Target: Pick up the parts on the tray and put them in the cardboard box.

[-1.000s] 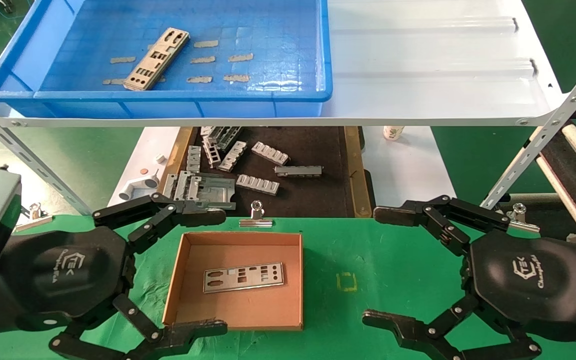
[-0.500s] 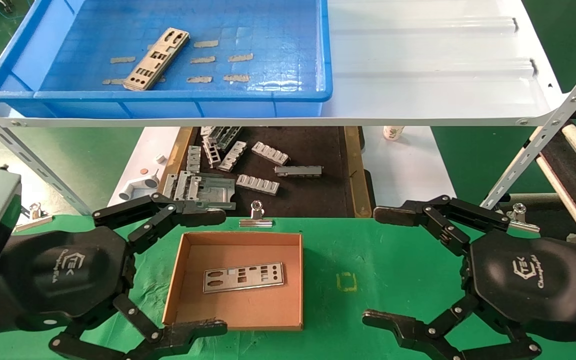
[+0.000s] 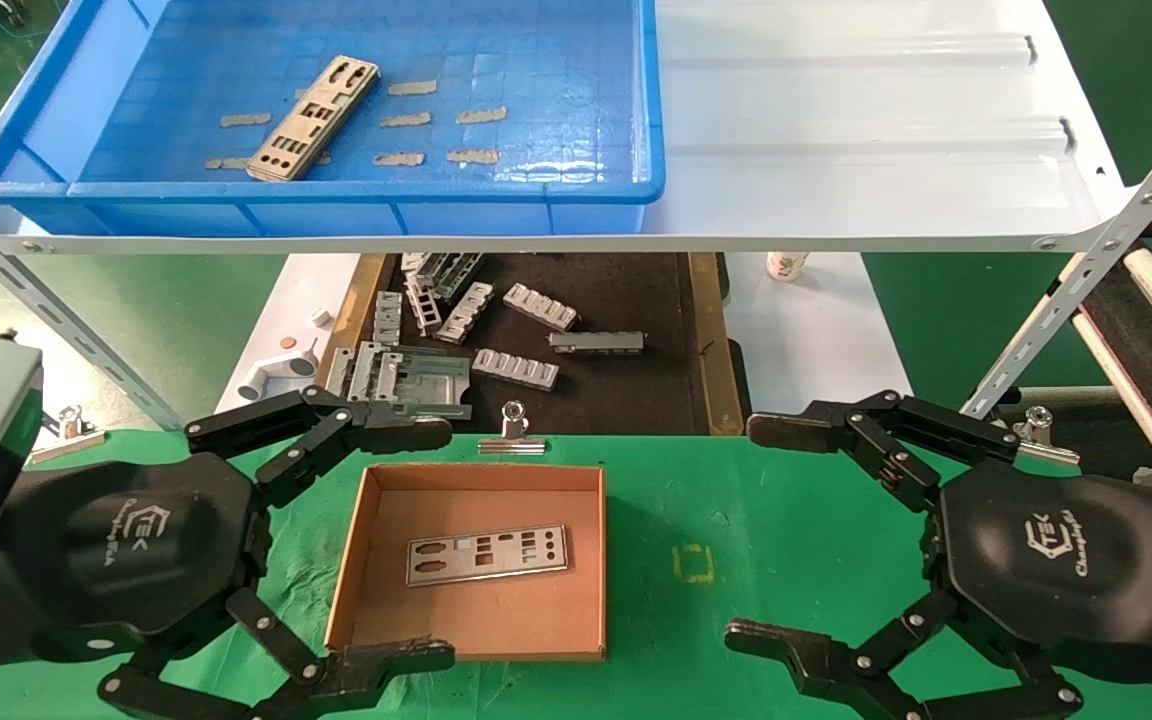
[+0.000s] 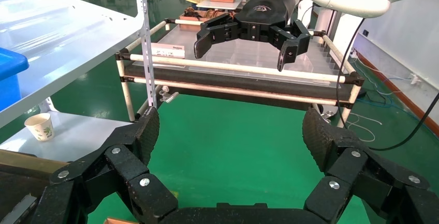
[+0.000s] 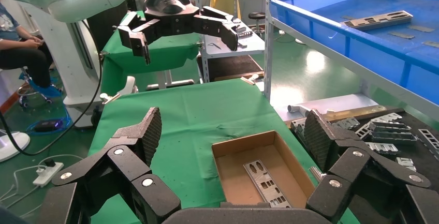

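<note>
One silver-grey plate (image 3: pixel 314 117) lies in the blue tray (image 3: pixel 86 190) on the upper white shelf; it also shows in the right wrist view (image 5: pixel 376 20). Another plate (image 3: pixel 487 553) lies flat in the cardboard box (image 3: pixel 341 575) on the green table, also in the right wrist view (image 5: pixel 265 183). My left gripper (image 3: pixel 431 545) is open and empty just left of the box. My right gripper (image 3: pixel 758 532) is open and empty to the box's right. Each gripper shows in the other's wrist view, the right gripper (image 4: pixel 243 45) and the left gripper (image 5: pixel 184 38).
Beige tape scraps (image 3: pixel 401 158) lie on the tray floor. A dark brown-rimmed tray (image 3: pixel 701 340) with chunky grey brackets (image 3: pixel 516 368) sits behind the box. A binder clip (image 3: pixel 513 435) lies at the box's far edge. A shelf strut (image 3: pixel 1086 270) slants at the right.
</note>
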Motion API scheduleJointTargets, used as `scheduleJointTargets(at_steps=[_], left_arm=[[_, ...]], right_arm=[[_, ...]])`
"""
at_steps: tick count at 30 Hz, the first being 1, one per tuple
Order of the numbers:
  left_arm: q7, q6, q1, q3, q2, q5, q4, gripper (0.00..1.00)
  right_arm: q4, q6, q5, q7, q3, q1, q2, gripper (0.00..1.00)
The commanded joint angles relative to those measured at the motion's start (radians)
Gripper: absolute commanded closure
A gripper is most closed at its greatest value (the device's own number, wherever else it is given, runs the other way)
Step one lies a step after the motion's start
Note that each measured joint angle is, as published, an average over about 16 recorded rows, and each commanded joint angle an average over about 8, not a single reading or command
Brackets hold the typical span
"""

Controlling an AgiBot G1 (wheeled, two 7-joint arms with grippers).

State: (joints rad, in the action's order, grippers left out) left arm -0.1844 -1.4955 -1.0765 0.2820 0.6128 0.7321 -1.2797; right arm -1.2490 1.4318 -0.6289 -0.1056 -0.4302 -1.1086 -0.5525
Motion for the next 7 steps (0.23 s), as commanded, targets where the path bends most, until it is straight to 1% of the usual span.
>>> scheduleJointTargets(at_steps=[1, 7], left_arm=[[0.000, 0.000, 0.000, 0.000, 0.000, 0.000, 0.000, 0.00], [0.000, 0.000, 0.000, 0.000, 0.000, 0.000, 0.000, 0.00]], right_arm=[[0.000, 0.000, 0.000, 0.000, 0.000, 0.000, 0.000, 0.00], [0.000, 0.000, 0.000, 0.000, 0.000, 0.000, 0.000, 0.00]])
